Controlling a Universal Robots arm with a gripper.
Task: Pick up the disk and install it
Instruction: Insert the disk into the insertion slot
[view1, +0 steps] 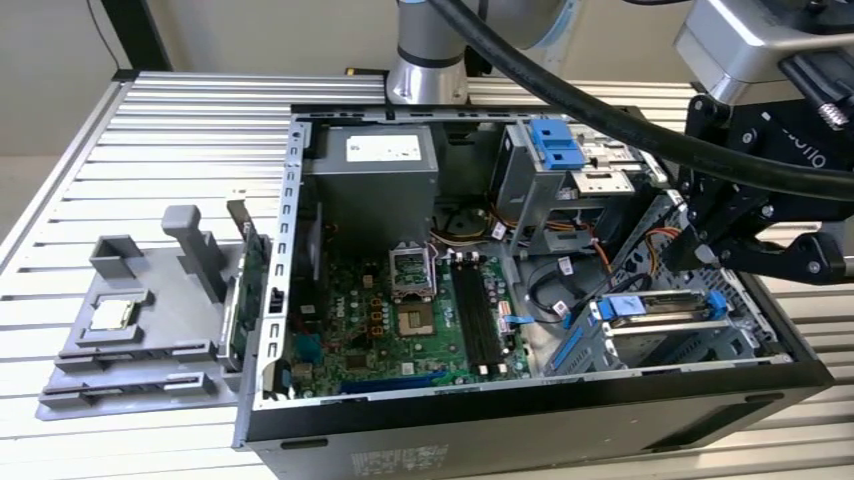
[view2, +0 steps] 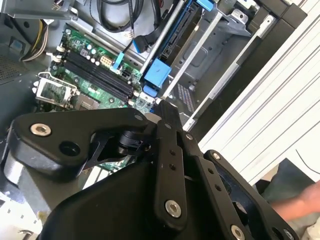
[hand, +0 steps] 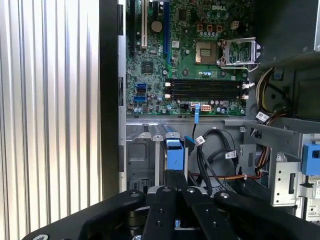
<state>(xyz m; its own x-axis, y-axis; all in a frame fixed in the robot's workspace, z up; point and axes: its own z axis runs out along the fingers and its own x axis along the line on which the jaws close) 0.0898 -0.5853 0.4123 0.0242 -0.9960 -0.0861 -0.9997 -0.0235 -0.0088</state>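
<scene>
Disk (view1: 661, 305): I see it standing on edge in drive cage (view1: 681, 345), lower right of exterior view. I judge placement done; full seating unconfirmed. Flat silver metal, blue plastic rails. Gripper (hand: 176, 176): jaws together, nothing clamped, tip just above blue rail. Cage grey sheet metal. Green motherboard (view1: 400, 320) beside.

**Exterior view.** My arm (view1: 427, 60) stands as an upright grey column at the far side. My wrist (view1: 754, 40) enters at the exterior view's upper right and tilts downward. My gripper (view1: 705, 258), black, points down and toward the exterior view's left.

**First wrist view.** My fingers (hand: 170, 187) run side by side, their tips meeting, with the black linkage arms spread wide behind them.
</scene>
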